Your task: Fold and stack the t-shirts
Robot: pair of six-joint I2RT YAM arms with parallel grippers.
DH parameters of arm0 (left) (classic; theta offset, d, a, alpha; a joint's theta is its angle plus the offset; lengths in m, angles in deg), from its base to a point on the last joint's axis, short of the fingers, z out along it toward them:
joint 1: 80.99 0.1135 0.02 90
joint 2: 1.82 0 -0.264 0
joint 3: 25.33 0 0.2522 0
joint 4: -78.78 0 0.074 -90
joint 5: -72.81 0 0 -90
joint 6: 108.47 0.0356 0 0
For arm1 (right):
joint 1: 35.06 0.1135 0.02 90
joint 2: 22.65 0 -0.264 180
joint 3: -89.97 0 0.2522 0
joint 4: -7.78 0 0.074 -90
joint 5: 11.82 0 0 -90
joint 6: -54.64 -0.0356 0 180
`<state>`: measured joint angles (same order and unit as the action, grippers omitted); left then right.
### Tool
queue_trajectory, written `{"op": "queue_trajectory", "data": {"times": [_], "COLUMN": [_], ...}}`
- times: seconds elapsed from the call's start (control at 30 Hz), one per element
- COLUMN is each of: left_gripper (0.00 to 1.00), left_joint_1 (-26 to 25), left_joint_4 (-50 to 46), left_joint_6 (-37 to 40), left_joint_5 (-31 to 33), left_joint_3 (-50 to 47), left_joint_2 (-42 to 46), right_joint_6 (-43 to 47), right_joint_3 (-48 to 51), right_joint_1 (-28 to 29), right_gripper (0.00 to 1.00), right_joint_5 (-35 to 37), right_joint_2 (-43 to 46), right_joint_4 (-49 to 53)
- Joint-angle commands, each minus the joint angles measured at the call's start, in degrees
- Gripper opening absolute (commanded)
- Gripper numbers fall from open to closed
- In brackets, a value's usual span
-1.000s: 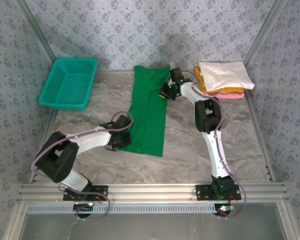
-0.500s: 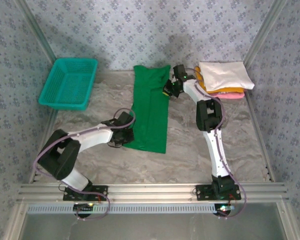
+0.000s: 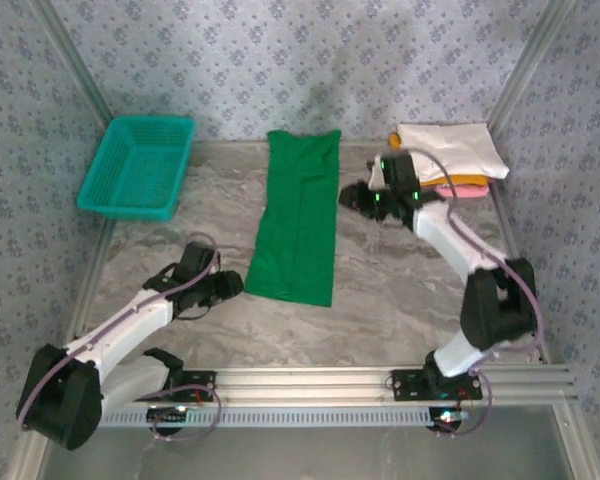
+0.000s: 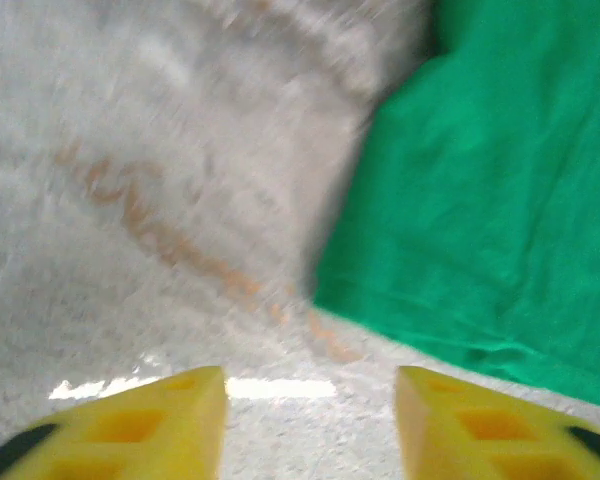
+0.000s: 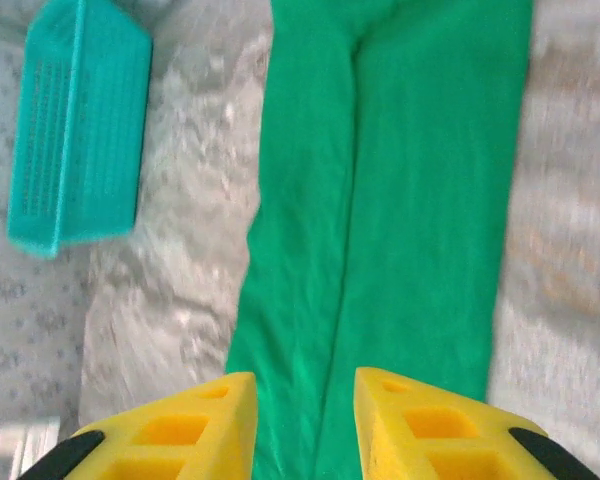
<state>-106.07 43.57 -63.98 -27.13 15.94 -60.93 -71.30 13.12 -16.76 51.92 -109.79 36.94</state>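
Note:
The green t-shirt [image 3: 298, 215] lies flat on the table as a long narrow strip, folded lengthwise. The strip runs from the back wall toward the front. My left gripper [image 3: 234, 287] sits just left of its near left corner, open and apart from the cloth. In the left wrist view the left gripper [image 4: 310, 425] has bare table between its yellow fingers, with the green t-shirt [image 4: 490, 200] at the upper right. My right gripper [image 3: 348, 195] hovers just right of the shirt's far half, open. In the right wrist view the right gripper [image 5: 305, 430] looks down on the green t-shirt [image 5: 400, 200].
A stack of folded t-shirts [image 3: 448, 150] lies at the back right, white over orange-yellow and pink. A teal mesh basket [image 3: 140, 165] stands at the back left, and the teal mesh basket [image 5: 75, 120] is at the upper left in the right wrist view. The marbled table [image 3: 400, 290] is walled by patterned panels.
Both grippers were shut at the shirt's edges and have opened and drawn away. The left arm pulled back toward the near left, the right arm swung right. The shirt now lies straighter.

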Motion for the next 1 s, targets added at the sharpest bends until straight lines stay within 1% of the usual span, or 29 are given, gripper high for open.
{"op": "queue_trajectory", "data": {"times": [0.0,0.1,0.23,0.27,0.33,0.43,0.5,0.67,0.77,0.83,0.9,0.97], "left_gripper": [0.54,0.54,0.54,0.54,0.54,0.54,0.54,0.54,0.49,0.46,0.4,0.39], "left_joint_1": [3.15,4.49,4.69,4.69,4.69,4.6,4.69,3.96,3.1,1.59,0.21,-0.62], "left_joint_4": [9.81,12.62,14.12,15.23,14.47,10.34,9.98,13.84,13.95,13.39,12.97,14.41], "left_joint_6": [2.45,4.1,6.56,6.67,7.02,10.01,11.13,10.1,9.86,9.51,8.65,7.22], "left_joint_5": [-10.55,-13.07,-15.73,-16.3,-15.65,-13.61,-13.91,-15.47,-16.03,-15.69,-14.76,-14.55], "left_joint_3": [-0.94,0.24,4.98,5.6,6.81,8.7,8.97,8.93,9.89,10.11,9.49,7.95], "left_joint_2": [0.1,-4.8,-13.28,-14.86,-17.12,-19.97,-21.53,-24.94,-26.43,-26.63,-26.15,-25.38], "right_joint_6": [-4.0,-8.79,-11.19,-11.64,-12.31,-13.53,-13.79,-13.41,-13.21,-12.97,-12.58,-12.16], "right_joint_3": [14.92,23.84,28.64,29.17,30.0,32.41,33.41,33.32,32.62,32.2,31.77,31.54], "right_joint_1": [1.77,3.33,6.71,7.47,8.13,8.15,8.34,8.41,8.41,8.17,8.06,7.99], "right_gripper": [0.34,0.36,0.42,0.42,0.42,0.43,0.43,0.43,0.43,0.43,0.43,0.43], "right_joint_5": [-3.17,-5.22,-3.72,-3.32,-3.36,-4.1,-4.24,-4.15,-3.85,-3.71,-3.46,-3.36], "right_joint_2": [2.88,6.26,8.78,8.91,8.76,8.22,7.71,5.95,4.81,4.34,3.98,3.52], "right_joint_4": [-7.68,-14.51,-18.08,-18.2,-17.89,-18.99,-19.77,-21.24,-21.25,-21.11,-20.7,-20.48]}}
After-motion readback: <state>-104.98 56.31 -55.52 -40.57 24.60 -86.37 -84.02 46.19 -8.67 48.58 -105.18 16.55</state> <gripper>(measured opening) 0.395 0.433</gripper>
